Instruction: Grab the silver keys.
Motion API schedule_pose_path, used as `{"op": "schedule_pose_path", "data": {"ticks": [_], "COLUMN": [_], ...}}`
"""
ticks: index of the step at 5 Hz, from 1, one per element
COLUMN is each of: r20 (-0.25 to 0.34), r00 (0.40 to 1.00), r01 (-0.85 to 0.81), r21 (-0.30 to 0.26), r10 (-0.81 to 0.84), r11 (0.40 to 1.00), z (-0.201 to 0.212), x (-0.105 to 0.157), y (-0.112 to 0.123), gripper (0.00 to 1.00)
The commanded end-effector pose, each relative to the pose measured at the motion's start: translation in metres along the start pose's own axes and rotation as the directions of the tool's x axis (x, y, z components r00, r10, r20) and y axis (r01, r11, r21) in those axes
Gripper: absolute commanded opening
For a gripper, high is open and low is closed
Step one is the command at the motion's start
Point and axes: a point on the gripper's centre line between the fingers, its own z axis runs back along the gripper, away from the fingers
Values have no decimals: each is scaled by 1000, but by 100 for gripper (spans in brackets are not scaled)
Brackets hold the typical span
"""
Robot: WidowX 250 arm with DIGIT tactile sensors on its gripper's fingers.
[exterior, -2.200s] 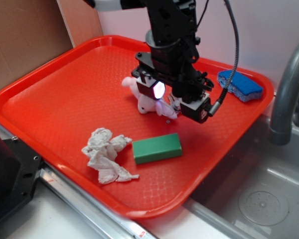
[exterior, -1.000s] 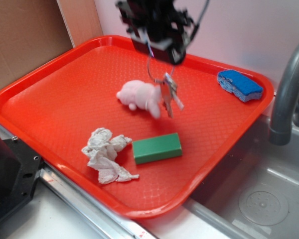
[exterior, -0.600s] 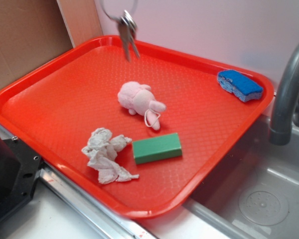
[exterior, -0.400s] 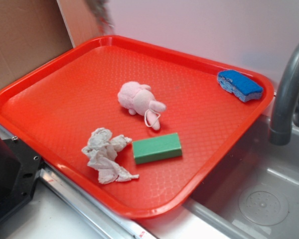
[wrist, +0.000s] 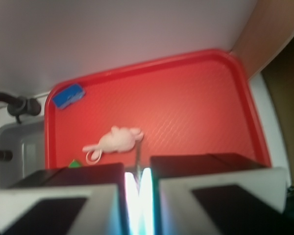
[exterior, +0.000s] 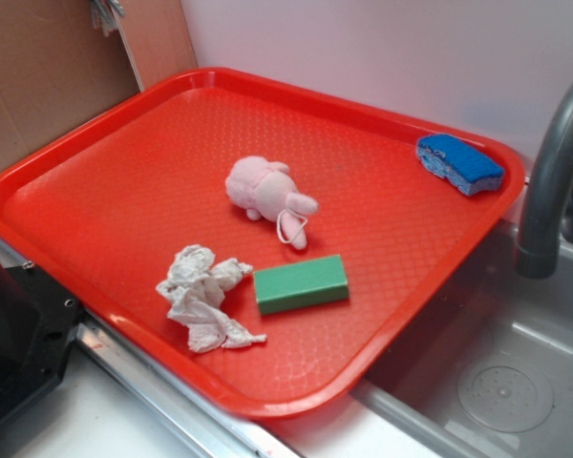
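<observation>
1. In the outside view, we see a red tray (exterior: 95, 191) by the sink. On it lie a pink plush toy (exterior: 265, 191), a crumpled tissue (exterior: 202, 296), a green block (exterior: 301, 282) and, in the far right corner, a blue sponge (exterior: 460, 162). The silver keys (exterior: 106, 12) are only a blurry grey bit at the top left edge, off the tray and up in the air. We do not see our arm here.

2. In the wrist view, we look down from high up. Our gripper (wrist: 137, 183) has its fingers (wrist: 105, 181) nearly together, with a thin dark strip pinched between them. We think that is the key ring, so the keys hang because we hold them.
</observation>
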Motion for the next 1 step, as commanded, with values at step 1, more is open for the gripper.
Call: {"op": "schedule_pose_path", "data": {"ticks": [1], "r20": [3], "r00": [1000], "r01": [10], "r21": [42], "r10": [-10], "r11": [999], "z": [-4], "x": [19], "y": [2], "gripper": [0]}}
